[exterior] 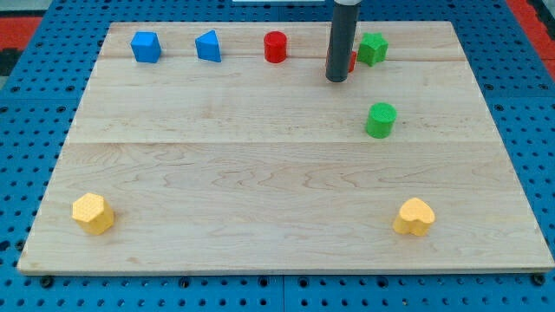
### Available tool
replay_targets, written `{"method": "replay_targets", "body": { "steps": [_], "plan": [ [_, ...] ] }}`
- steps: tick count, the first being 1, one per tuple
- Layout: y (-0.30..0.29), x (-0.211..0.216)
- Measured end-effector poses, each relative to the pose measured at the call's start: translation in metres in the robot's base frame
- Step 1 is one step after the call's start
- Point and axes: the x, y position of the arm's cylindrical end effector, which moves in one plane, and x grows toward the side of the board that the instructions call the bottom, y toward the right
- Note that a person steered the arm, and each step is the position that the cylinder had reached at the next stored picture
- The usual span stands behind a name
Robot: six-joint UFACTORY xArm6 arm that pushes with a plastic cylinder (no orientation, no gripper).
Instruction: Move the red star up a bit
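The red star sits near the view's top, right of centre, and is almost wholly hidden behind my rod; only a red sliver shows at the rod's right side. My tip rests on the board just in front of and slightly left of the star, touching or nearly touching it. A green star-like block stands right next to the red star on its right.
Along the top edge stand a blue cube-like block, a blue wedge-like block and a red cylinder. A green cylinder stands below the tip's right. Yellow blocks sit at bottom left and bottom right.
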Motion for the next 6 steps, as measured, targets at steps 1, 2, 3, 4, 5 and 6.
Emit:
{"method": "replay_targets", "body": {
  "steps": [1, 2, 3, 4, 5, 6],
  "plan": [
    [0.000, -0.005],
    [0.000, -0.015],
    [-0.015, -0.018],
    [0.019, 0.001],
    [0.034, -0.016],
    [0.024, -0.030]
  ]
}}
